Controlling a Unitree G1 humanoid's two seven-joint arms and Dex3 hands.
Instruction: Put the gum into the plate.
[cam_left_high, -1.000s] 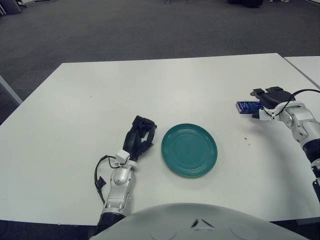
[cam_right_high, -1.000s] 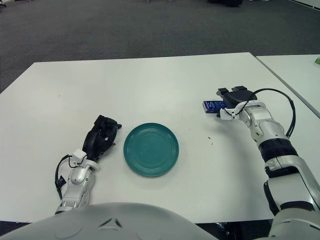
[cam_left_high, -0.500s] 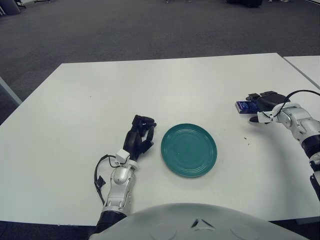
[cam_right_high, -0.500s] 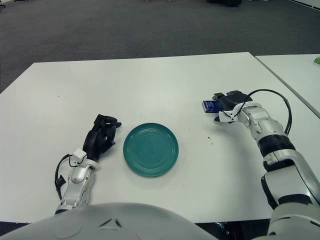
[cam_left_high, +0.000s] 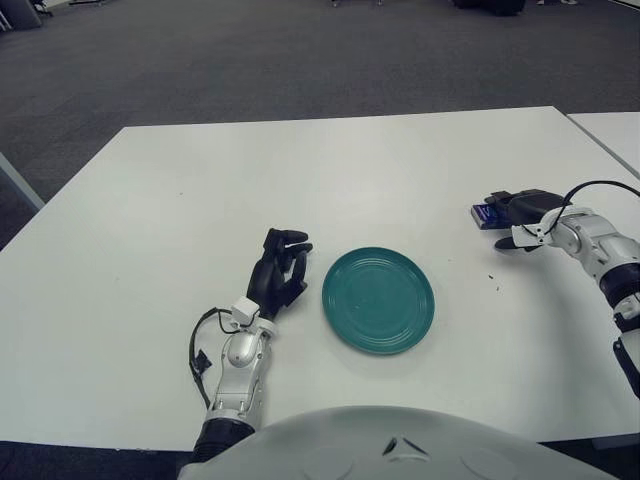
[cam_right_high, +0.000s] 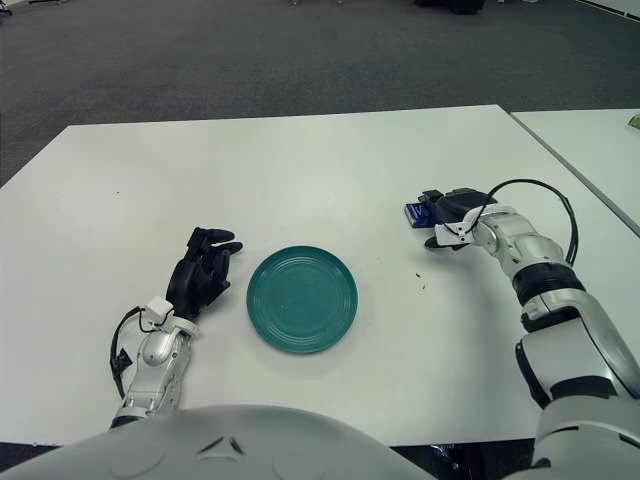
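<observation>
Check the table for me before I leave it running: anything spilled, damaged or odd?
Nothing stands out. The green plate lies flat and holds nothing, the blue gum pack lies on the table at the right hand, and the left hand shows left of the plate. Only tiny dark specks lie nearby.

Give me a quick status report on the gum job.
Right hand at the gum, grasp not confirmed. Left hand idle, open, left of the plate. Gum not yet in the plate. Nothing between them.

1 gum pack (cam_right_high: 415, 212), 1 green plate (cam_right_high: 302, 298) (on 1 white table (cam_right_high: 300, 170)).
</observation>
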